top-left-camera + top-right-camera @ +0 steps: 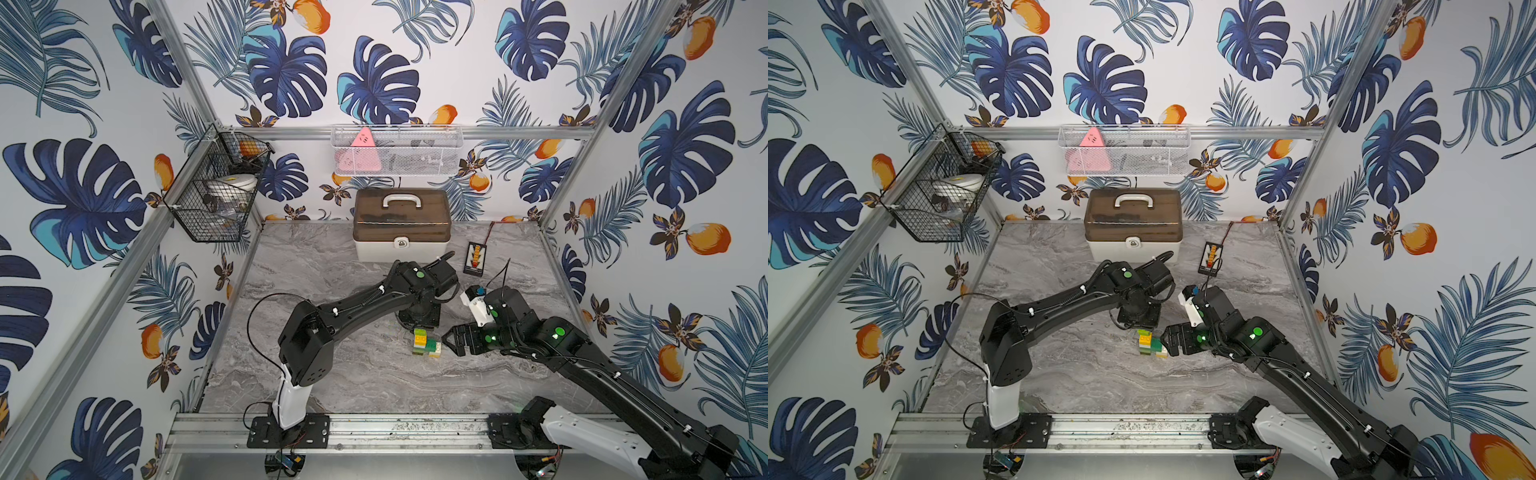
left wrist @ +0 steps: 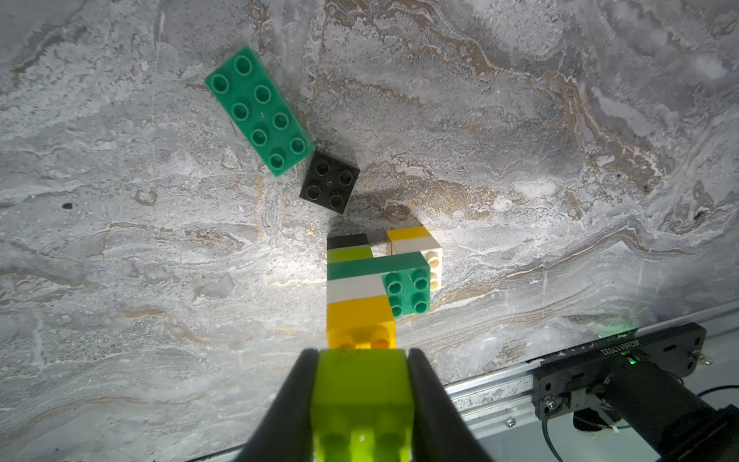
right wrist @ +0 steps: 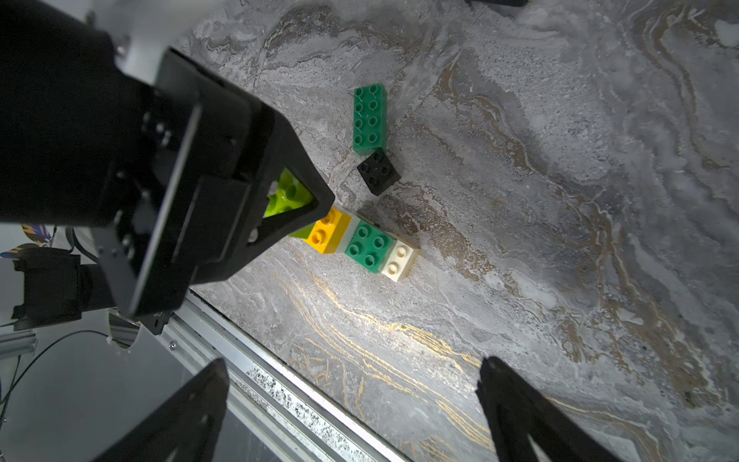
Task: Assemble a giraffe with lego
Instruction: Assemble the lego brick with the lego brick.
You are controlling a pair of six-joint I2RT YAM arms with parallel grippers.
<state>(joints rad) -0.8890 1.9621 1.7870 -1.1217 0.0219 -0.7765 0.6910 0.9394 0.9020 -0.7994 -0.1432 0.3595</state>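
Your left end effector (image 2: 362, 354) is clamped on a lime brick (image 2: 362, 386) right at the yellow end of the giraffe (image 2: 360, 316), mid bench (image 2: 560, 160) near a loose green brick (image 2: 259, 112) and black brick (image 2: 330, 186), while your right end effector (image 3: 354, 384) sits wide open just beside it.

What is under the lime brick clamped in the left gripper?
Under the lime brick sits a yellow brick atop the giraffe; the left gripper hides their joint, so seating cannot be told.

Robot lab cell: aluminium frame (image 1: 519, 133), leaf-print walls (image 1: 374, 62), marble-look tabletop (image 1: 332, 374), mounting rail (image 1: 395, 432).
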